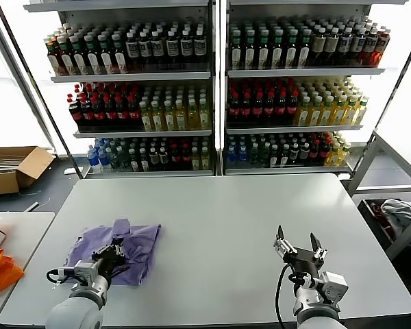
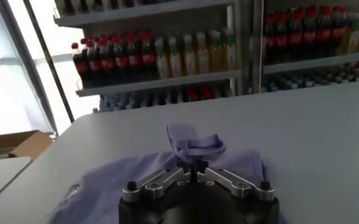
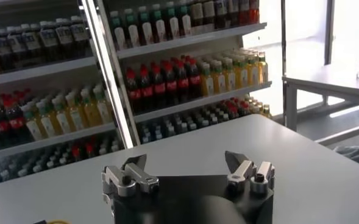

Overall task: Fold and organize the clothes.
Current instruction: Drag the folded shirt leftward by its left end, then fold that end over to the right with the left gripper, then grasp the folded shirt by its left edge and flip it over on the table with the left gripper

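**Left gripper pinches the lavender T-shirt at the table's near left**

The lavender T-shirt (image 1: 116, 248) lies crumpled on the white table (image 1: 219, 226), in the near left part of the tabletop, close to the front edge. It is bunched rather than spread flat, with a raised fold of fabric standing up at its middle and a loop of cloth visible beyond it in the left wrist view (image 2: 194, 145).

The left gripper (image 1: 115, 255) is raised above the table, its fingers drawn together on a pinch of the purple fabric. The left wrist view shows the two fingertips (image 2: 193, 165) meeting at the centre with cloth gathered right at their tips.

The right gripper (image 1: 299, 245) hangs over bare tabletop at the near right, well apart from the shirt. Its jaws stand wide apart with nothing between them, as the right wrist view (image 3: 188, 164) also shows.

Beyond the table stand two shelving units (image 1: 216, 89) packed with rows of bottles. A cardboard box (image 1: 14, 168) sits on the floor at the far left. An orange cloth (image 1: 0, 269) rests on a separate side table (image 1: 24, 229) to the left, and a grey-white cloth pile (image 1: 399, 211) lies off to the right.
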